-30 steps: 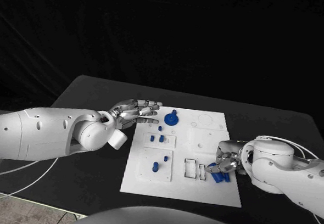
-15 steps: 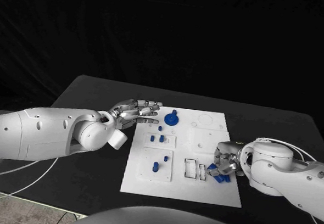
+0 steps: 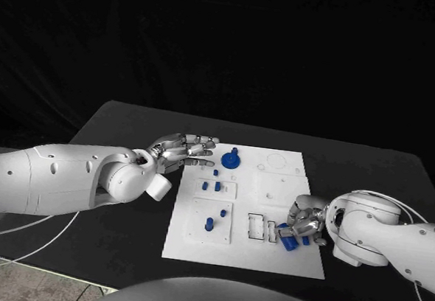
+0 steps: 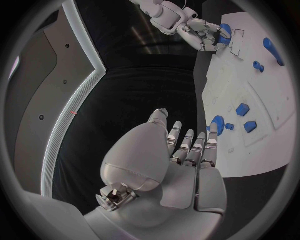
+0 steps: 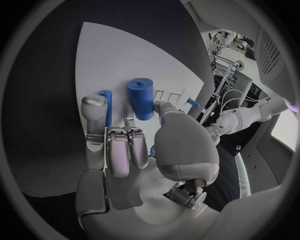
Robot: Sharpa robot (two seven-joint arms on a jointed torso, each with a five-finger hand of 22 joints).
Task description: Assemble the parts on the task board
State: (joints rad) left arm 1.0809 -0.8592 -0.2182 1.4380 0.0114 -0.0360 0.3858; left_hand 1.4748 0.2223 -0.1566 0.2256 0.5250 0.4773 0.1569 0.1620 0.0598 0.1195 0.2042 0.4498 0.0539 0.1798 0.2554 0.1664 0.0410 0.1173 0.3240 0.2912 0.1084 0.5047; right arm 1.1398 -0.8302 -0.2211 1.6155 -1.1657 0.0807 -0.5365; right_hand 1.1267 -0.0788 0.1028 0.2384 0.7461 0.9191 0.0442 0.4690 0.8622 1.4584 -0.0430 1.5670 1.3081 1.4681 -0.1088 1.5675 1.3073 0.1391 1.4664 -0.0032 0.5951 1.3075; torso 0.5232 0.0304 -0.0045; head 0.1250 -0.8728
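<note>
The right hand (image 3: 305, 222) holds a blue cylinder (image 3: 291, 236); it could slip sideways near the board (image 3: 243, 254). The left hand (image 3: 182, 151) hovers, fingers spread.

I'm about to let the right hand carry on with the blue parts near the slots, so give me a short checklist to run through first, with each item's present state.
1. Right hand over the task board's near right corner, at the loose blue parts: ok.
2. Thick blue cylinder lying in front of the right hand's fingers: ok.
3. Firm hold on that cylinder: cannot tell; the contact is hidden.
4. Thin blue pin lies beside the cylinder, apart from it: ok.
5. Rectangular slots next to the right hand are unblocked: ok.
6. Left hand is off the board's left edge, fingers apart, holding nothing: ok.
</note>
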